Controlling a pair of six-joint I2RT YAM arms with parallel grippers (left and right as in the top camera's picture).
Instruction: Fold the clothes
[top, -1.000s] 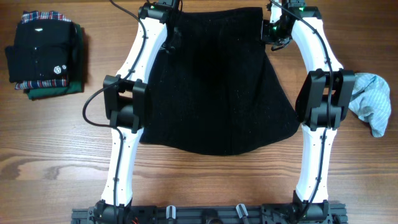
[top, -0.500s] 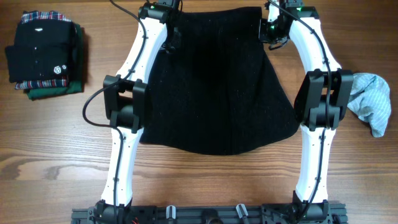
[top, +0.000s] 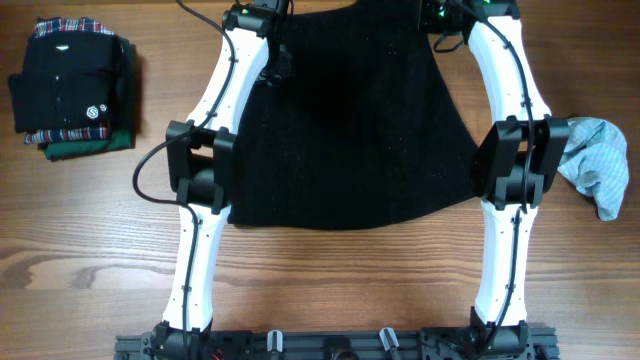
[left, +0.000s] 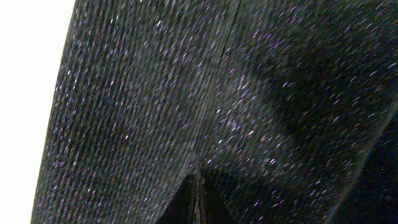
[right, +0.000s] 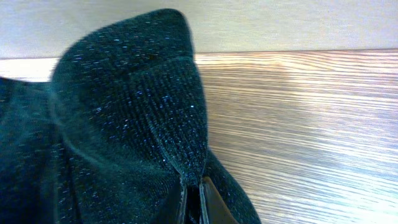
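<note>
A black sparkly knit garment (top: 345, 130) lies spread on the wooden table between my two arms. My left gripper (top: 275, 30) is shut on its far left corner; in the left wrist view the knit (left: 205, 93) fills the frame and the jaws (left: 198, 199) pinch a fold. My right gripper (top: 437, 12) is shut on the far right corner at the top edge of the overhead view. In the right wrist view the jaws (right: 193, 202) clamp a raised peak of the knit (right: 137, 106) above the table.
A stack of folded clothes (top: 75, 88), black on top with plaid and green below, sits at the far left. A crumpled light blue-grey garment (top: 597, 168) lies at the right edge. Bare wood (top: 330, 280) lies in front of the garment.
My right gripper moved toward the far edge, dragging the garment with it. Its near hem slid away from me and now lies straighter; the right gripper is almost out of the overhead view.
</note>
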